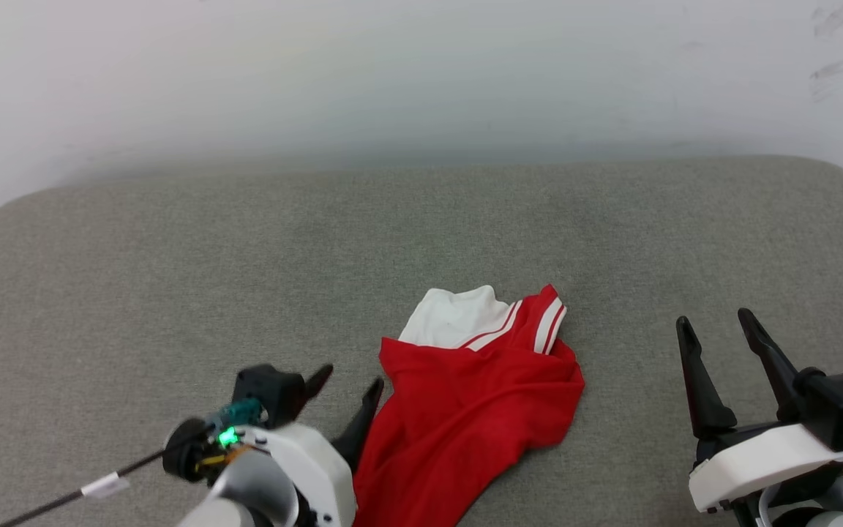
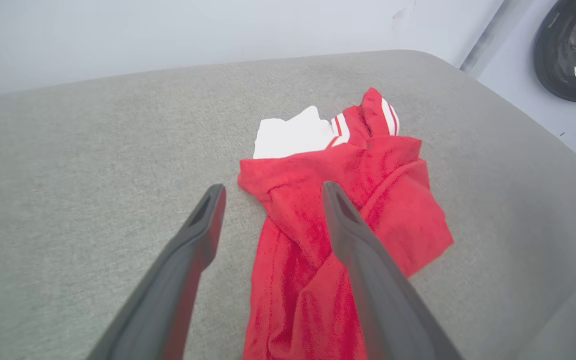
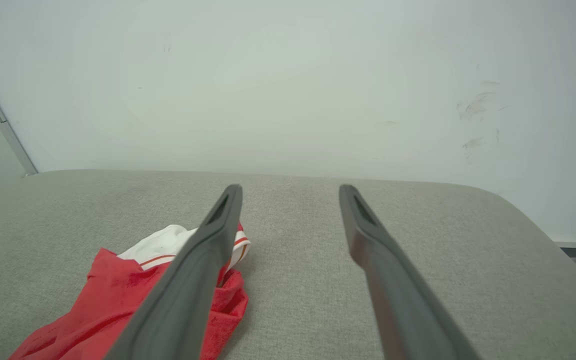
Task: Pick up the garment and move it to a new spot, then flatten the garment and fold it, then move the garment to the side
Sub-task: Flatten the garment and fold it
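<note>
The garment point(image 1: 465, 395) lies crumpled on the grey cushioned surface point(image 1: 173, 278), red with a white sleeve and striped trim at its far end; its letters and number are hidden in the folds. It trails off the near edge of the head view. My left gripper point(image 1: 348, 384) is open just left of the cloth, its right finger at the red edge. In the left wrist view the garment point(image 2: 368, 200) sits between and beyond the fingers. My right gripper point(image 1: 718, 329) stands open well to the right, apart from the garment point(image 3: 118, 295).
A pale wall point(image 1: 421, 73) rises behind the surface's far edge. A dark round object point(image 2: 575, 47) sits beyond the surface's right corner in the left wrist view. Bare grey fabric stretches left, right and behind the garment.
</note>
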Motion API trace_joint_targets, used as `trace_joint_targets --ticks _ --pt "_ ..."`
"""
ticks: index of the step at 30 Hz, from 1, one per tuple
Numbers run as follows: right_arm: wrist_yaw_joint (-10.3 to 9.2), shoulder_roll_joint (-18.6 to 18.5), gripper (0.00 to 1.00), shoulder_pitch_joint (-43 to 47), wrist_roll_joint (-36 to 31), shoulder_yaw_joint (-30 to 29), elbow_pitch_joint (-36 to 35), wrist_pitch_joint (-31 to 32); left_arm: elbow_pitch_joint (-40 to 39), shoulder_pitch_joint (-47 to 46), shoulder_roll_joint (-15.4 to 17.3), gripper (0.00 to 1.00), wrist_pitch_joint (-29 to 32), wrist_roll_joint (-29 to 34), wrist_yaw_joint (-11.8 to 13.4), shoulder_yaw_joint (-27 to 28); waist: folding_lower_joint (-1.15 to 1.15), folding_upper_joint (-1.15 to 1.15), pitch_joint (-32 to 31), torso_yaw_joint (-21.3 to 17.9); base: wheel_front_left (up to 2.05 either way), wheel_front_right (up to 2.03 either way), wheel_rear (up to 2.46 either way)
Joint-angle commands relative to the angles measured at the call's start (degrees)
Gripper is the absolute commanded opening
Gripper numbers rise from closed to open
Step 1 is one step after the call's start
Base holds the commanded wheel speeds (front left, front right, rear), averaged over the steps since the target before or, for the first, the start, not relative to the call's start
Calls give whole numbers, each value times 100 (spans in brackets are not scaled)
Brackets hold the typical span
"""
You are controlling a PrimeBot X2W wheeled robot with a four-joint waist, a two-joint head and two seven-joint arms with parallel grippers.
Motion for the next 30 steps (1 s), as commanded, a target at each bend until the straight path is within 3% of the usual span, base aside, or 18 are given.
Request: trace_joint_targets --ticks 1,6,9,18,30 --pt "-2 8 100 -42 25 7 -35 10 -28 -255 18 100 -103 46 -44 83 1 0 97 -70 0 0 0" --pt "-2 8 100 -210 -12 -23 -99 0 161 -1216 -29 100 -175 123 -181 283 1 0 441 -252 0 0 0" --pt "-2 9 100 -343 27 -22 -128 -54 399 -1874 -78 100 16 39 -404 301 1 0 753 -384 0 0 0" --pt "-3 9 100 -670 160 16 14 -279 1471 -3519 -49 100 1420 -330 -1118 -111 1 0 1586 -754 0 0 0" --pt "-2 9 100 -956 360 136 415 -635 3013 -4229 78 100 3015 -811 -1261 -916 1 0 2023 -1044 0 0 0"
